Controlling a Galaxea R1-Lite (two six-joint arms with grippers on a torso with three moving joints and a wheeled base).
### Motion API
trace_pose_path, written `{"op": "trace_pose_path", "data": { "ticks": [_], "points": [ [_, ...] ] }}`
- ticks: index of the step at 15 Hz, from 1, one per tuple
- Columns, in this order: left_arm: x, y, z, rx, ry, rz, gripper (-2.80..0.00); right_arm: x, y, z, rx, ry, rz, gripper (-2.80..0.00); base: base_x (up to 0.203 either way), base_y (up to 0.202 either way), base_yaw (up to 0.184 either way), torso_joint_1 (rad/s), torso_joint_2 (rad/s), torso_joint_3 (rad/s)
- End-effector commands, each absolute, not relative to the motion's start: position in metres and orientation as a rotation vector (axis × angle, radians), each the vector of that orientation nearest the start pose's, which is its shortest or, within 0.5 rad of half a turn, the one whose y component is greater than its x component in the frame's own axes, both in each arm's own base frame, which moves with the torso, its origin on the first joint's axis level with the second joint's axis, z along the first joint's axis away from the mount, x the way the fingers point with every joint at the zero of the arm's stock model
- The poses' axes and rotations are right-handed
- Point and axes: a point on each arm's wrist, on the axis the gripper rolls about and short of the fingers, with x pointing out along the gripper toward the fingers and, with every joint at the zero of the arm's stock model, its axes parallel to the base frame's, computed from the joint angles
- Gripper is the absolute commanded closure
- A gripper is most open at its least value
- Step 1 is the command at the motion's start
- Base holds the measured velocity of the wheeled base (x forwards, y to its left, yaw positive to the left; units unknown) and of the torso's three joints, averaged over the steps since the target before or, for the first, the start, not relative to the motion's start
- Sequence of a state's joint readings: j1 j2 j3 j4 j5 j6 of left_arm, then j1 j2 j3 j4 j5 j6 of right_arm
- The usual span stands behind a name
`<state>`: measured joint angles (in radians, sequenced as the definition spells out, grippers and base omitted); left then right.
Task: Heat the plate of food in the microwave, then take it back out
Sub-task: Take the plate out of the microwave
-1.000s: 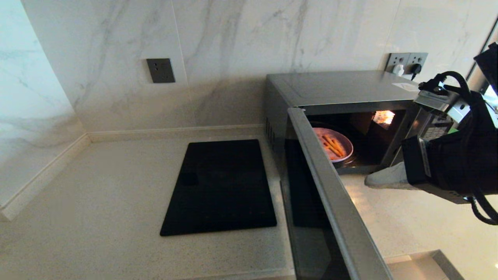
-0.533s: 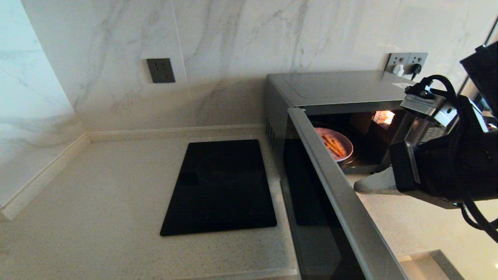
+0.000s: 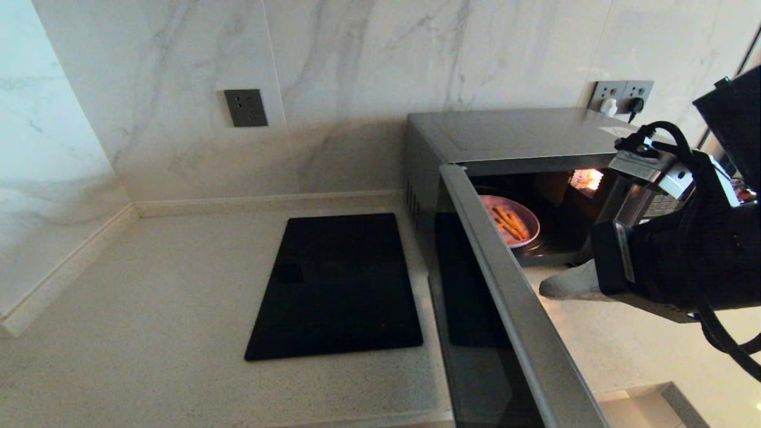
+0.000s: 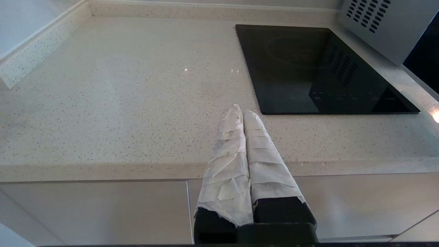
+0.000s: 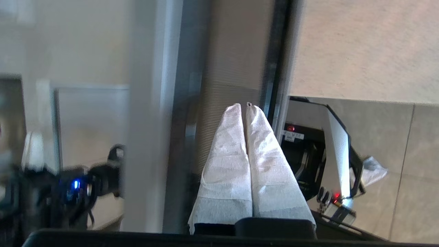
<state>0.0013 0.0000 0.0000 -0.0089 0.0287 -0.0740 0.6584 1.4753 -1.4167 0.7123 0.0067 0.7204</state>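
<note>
The microwave (image 3: pixel 511 134) stands at the back right of the counter, lit inside, with its door (image 3: pixel 505 297) swung wide open toward me. The plate of food (image 3: pixel 526 229), pale purple with yellow-orange sticks, sits on the oven floor, partly hidden by the door's top edge. My right gripper (image 3: pixel 544 289) is shut with nothing in it, in front of the oven opening. Its cloth-wrapped tips point at the door's inner face (image 5: pixel 226 68); I cannot tell whether they touch it. In the right wrist view the right gripper (image 5: pixel 243 107) shows both fingers pressed together. My left gripper (image 4: pixel 241 111) is shut and empty over the counter's front edge.
A flat black cooktop (image 3: pixel 339 285) lies in the counter left of the microwave; the left wrist view shows the cooktop (image 4: pixel 308 68) too. Wall sockets (image 3: pixel 621 95) sit behind the oven. The marble wall closes off the back and left. The open door juts past the counter's front edge.
My right gripper has moved left and slightly down, closer to the inner face of the open door. The plate stays where it was in the oven.
</note>
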Motion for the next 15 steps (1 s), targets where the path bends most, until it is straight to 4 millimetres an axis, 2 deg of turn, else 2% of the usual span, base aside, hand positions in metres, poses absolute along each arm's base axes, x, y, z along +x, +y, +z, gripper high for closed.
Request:
{"op": "trace_pose_path", "data": {
  "ticks": [1, 5, 7, 10, 15],
  "points": [
    [-0.023, 0.001, 0.076, -0.075, -0.009, 0.03, 0.0, 0.183, 0.123, 0.288, 0.451, 0.919, 0.236, 0.0, 0.0, 0.0, 0.0, 0.0, 0.0, 0.0],
    [-0.023, 0.001, 0.076, -0.075, -0.009, 0.03, 0.0, 0.194, 0.092, 0.298, 0.589, 0.803, -0.004, 0.0, 0.0, 0.0, 0.0, 0.0, 0.0, 0.0],
    [-0.023, 0.001, 0.076, -0.076, -0.009, 0.03, 0.0, 0.191, 0.079, 0.307, 0.706, 0.758, -0.078, 0.0, 0.0, 0.0, 0.0, 0.0, 0.0, 0.0],
    [-0.023, 0.001, 0.076, -0.075, -0.009, 0.03, 0.0, 0.186, 0.065, 0.301, 0.72, 0.816, -0.149, 0.0, 0.0, 0.0, 0.0, 0.0, 0.0, 0.0],
    [-0.023, 0.001, 0.076, -0.075, -0.009, 0.03, 0.0, 0.205, 0.052, 0.278, 0.88, 0.822, -0.157, 0.0, 0.0, 0.0, 0.0, 0.0, 0.0, 0.0]
  ]
}}
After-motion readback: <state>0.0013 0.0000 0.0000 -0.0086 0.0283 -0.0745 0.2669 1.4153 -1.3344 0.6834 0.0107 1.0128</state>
